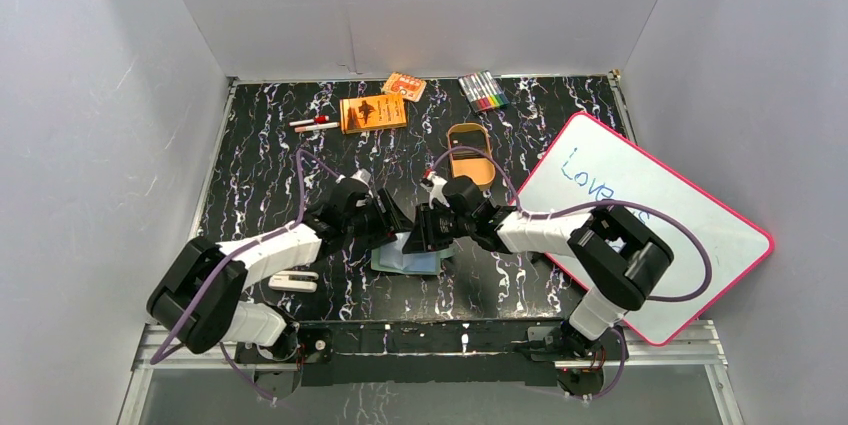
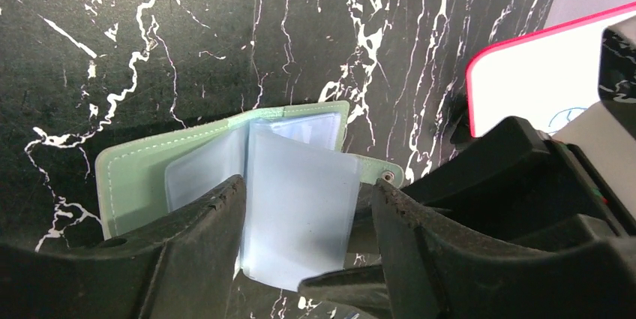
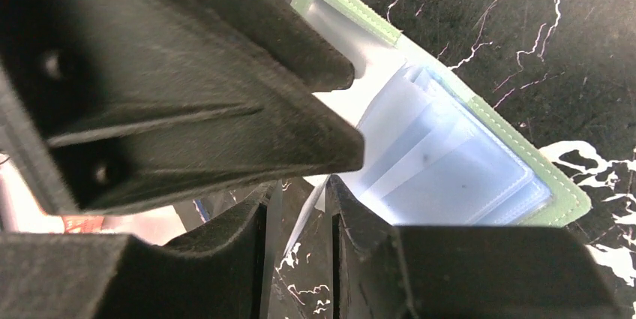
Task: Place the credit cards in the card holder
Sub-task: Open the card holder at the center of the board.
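Note:
The card holder [image 1: 410,261] lies open on the black marbled table, sage-green cover [image 2: 135,184] down and pale blue plastic sleeves up. Both grippers meet over it. My left gripper [image 1: 392,221] [image 2: 307,212] is open, with one raised sleeve [image 2: 300,173] standing between its fingers, against the left one and apart from the right one. My right gripper [image 1: 426,231] [image 3: 298,208] is open by a narrow gap at the holder's [image 3: 491,120] edge, and a thin sleeve edge runs loosely through that gap. No credit cards can be made out in any view.
A golden oval tin [image 1: 470,153] stands just behind the grippers. At the back lie an orange booklet [image 1: 372,112], a small orange pack [image 1: 404,86], coloured markers [image 1: 483,91] and pens [image 1: 315,124]. A pink-rimmed whiteboard [image 1: 640,225] fills the right. A white object [image 1: 293,282] lies near the left arm.

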Robot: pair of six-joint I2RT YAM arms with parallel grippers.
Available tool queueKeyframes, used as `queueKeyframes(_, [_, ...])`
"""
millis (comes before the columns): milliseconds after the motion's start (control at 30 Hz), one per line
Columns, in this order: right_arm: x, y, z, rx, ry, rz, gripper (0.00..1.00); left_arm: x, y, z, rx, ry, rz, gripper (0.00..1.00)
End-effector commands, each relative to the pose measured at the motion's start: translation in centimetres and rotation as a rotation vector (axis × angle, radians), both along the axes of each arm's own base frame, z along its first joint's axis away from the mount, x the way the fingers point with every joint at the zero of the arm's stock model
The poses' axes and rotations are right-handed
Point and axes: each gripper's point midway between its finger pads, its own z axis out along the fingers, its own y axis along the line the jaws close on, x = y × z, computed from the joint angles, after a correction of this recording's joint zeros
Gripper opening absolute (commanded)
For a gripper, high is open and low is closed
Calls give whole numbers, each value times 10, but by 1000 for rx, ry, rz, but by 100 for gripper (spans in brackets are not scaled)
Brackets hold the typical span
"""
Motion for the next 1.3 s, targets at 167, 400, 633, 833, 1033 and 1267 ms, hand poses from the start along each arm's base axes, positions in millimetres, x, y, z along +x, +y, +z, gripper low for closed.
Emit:
queueKeyframes(167, [-3,3,23,79,-71,32,36,-1,-10,-7,-25,16,-45,55])
queueKeyframes(400, [-3,4,28,89,-76,32,36,-2,-9,-14,-13,24,-51,35])
queueKeyframes(633, [-3,-6,25,68,-73,-18,39,-4,-6,-18,-2,25,-49,27])
queueKeyframes(833, [1,-19,26,61,-72,-111,46,-4,-4,-19,3,24,-46,26])
queueKeyframes(1033, [0,-12,33,84,-45,-97,46,-4,-4,-18,3,21,-46,26])
queueKeyframes(1267, [0,2,39,107,-2,-73,46,-4,-3,-18,6,23,-44,25])
